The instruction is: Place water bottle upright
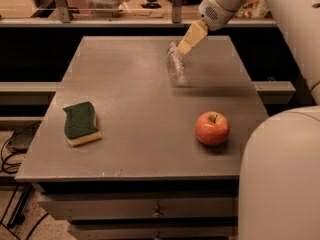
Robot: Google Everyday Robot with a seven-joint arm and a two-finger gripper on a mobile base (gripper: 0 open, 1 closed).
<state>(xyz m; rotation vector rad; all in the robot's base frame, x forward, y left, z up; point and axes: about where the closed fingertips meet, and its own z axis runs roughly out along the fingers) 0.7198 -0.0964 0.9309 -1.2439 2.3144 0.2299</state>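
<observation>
Reaching in from beyond the far right corner of the tabletop [135, 109], the gripper [184, 47] slants down and leftward, its tip right at the upper end of the water bottle [178, 69]; I cannot tell whether it is clamped on the bottle or apart from it. The clear bottle sits toward the far edge, a little right of centre, just below the gripper, and whether it is upright or leaning is unclear. A red apple [212, 128] rests near the right edge, a green sponge [80, 123] near the left edge.
</observation>
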